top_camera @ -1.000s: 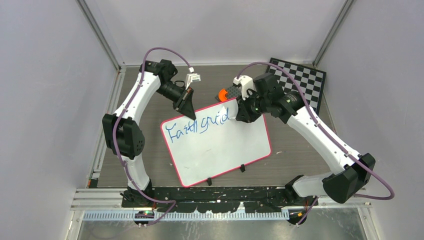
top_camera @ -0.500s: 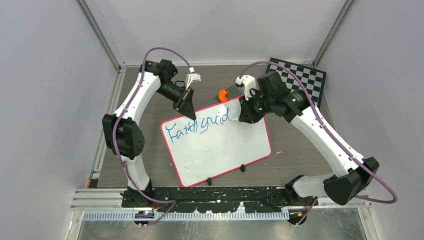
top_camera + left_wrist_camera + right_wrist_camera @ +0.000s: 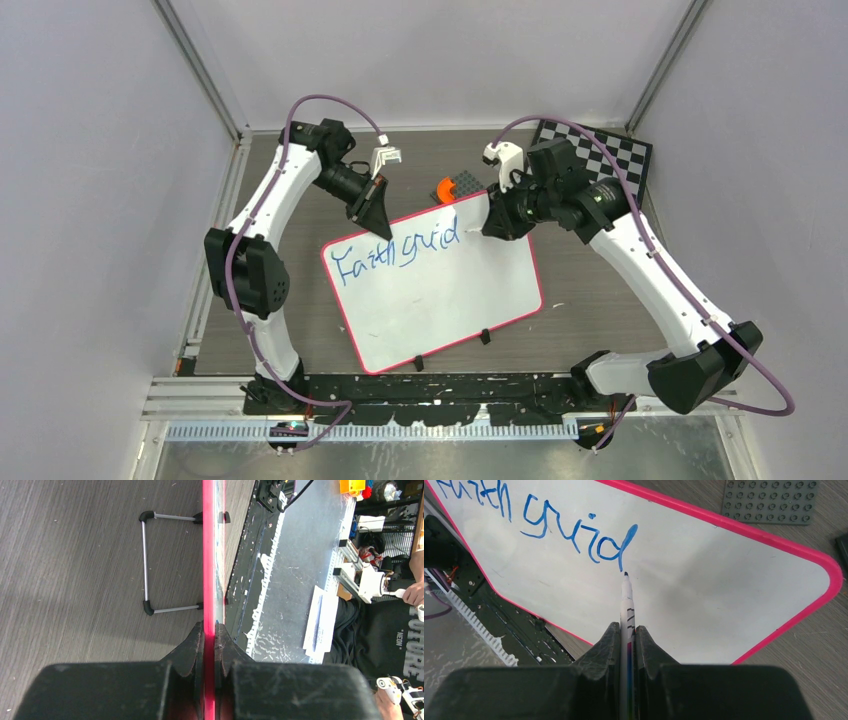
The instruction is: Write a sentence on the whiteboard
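The whiteboard (image 3: 450,290), white with a red-pink rim, stands tilted at the table's middle. Blue writing (image 3: 395,251) along its upper edge reads "Faith guid"; the right wrist view shows the same writing (image 3: 574,530). My left gripper (image 3: 378,215) is shut on the whiteboard's rim (image 3: 208,580) at the upper left edge. My right gripper (image 3: 497,222) is shut on a white marker (image 3: 626,605). The marker's dark tip sits just below the foot of the "d", close to the board; contact cannot be told.
A black-and-white checkered board (image 3: 605,160) lies at the back right. A grey studded plate (image 3: 466,184) with an orange piece (image 3: 444,188) lies behind the whiteboard. The board's wire stand (image 3: 147,562) shows behind it. Black clips (image 3: 484,337) hold its lower edge.
My right gripper with the marker has moved right along the upper edge, close to the end of "guid". The left arm and whiteboard have stayed still.
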Robot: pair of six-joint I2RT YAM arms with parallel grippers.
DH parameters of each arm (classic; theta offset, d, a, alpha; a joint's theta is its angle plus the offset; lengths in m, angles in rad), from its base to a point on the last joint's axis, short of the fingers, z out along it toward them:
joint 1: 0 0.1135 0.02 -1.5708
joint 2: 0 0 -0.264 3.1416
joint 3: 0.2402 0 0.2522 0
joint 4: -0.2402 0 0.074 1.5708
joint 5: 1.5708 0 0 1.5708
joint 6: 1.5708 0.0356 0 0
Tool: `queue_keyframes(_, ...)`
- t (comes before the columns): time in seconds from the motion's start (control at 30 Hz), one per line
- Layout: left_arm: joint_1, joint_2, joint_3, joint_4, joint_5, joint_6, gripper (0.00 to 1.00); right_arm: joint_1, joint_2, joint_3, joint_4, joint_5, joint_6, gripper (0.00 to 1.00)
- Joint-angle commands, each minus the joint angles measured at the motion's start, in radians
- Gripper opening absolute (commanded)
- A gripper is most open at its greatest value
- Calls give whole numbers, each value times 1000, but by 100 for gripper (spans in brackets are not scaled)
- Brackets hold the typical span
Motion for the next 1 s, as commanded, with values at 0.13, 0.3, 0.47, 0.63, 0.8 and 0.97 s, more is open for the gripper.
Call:
queue_keyframes(0.13, -49, 20, -41, -42, -111, 57, 0, 0, 0, -6, 100, -2, 41, 0)
queue_keyframes(0.3, -49, 19, -44, -42, -112, 58, 0, 1, 25, -7, 121, -8, 43, 0)
queue_keyframes(0.47, -49, 20, -45, -42, -112, 59, 0, 4, 43, -14, 121, -10, 41, 0)
queue_keyframes(0.63, -49, 23, -44, -41, -113, 60, 0, 4, 46, -26, 120, 23, 31, 0)
queue_keyframes(0.8, -48, 21, -45, -43, -115, 59, 0, -6, 29, -29, 92, 67, 3, 0)
queue_keyframes(0.97, -48, 20, -49, -41, -115, 59, 0, -31, 19, -20, 68, 78, -20, 0)
